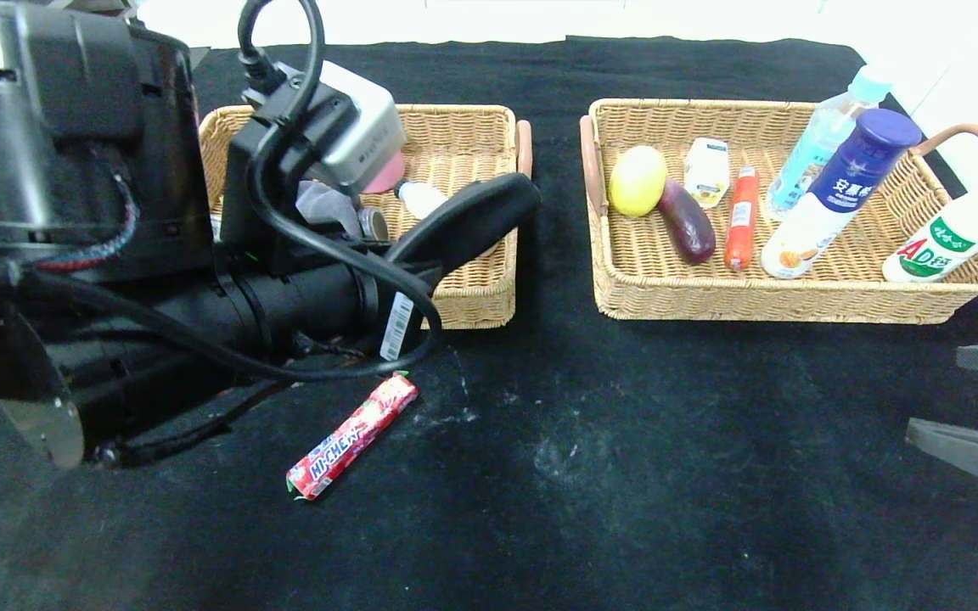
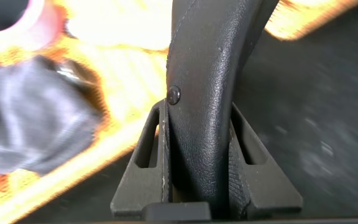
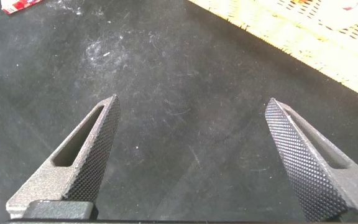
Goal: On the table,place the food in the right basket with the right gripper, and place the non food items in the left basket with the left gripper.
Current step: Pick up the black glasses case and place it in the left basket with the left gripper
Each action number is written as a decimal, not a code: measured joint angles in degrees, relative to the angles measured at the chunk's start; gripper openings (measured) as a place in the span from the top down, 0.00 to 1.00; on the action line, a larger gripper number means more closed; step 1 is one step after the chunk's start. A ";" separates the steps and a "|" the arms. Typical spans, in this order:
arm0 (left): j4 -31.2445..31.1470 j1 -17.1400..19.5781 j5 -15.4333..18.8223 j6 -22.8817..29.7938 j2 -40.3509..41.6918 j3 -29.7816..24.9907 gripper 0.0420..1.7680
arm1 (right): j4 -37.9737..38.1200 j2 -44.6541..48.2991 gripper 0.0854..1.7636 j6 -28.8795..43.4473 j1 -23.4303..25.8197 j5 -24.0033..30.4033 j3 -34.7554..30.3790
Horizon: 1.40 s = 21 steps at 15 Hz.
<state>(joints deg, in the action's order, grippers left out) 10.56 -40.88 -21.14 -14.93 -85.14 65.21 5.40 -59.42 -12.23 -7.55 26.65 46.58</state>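
My left gripper is shut on the black leather glasses case and holds it above the front right part of the left basket. Inside that basket lie a grey cloth and a pink cup, partly hidden by my arm. The red HI-CHEW stick lies on the black table in front of the left basket. The white bottle with a blue cap leans in the right basket. My right gripper hovers open over bare cloth near the right edge, its fingers empty.
The right basket also holds a lemon, an eggplant, a red sausage, a small white packet, a clear water bottle and a white AD bottle. A strip of bare cloth separates the two baskets.
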 joint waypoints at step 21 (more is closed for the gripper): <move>-1.88 30.51 17.94 0.83 -11.97 18.69 0.74 | -0.06 -0.50 0.03 0.02 0.00 -0.02 0.02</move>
<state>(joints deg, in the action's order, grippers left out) 8.68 -10.36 -3.19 -14.10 -97.11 83.90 5.34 -59.92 -12.20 -7.55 26.62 46.60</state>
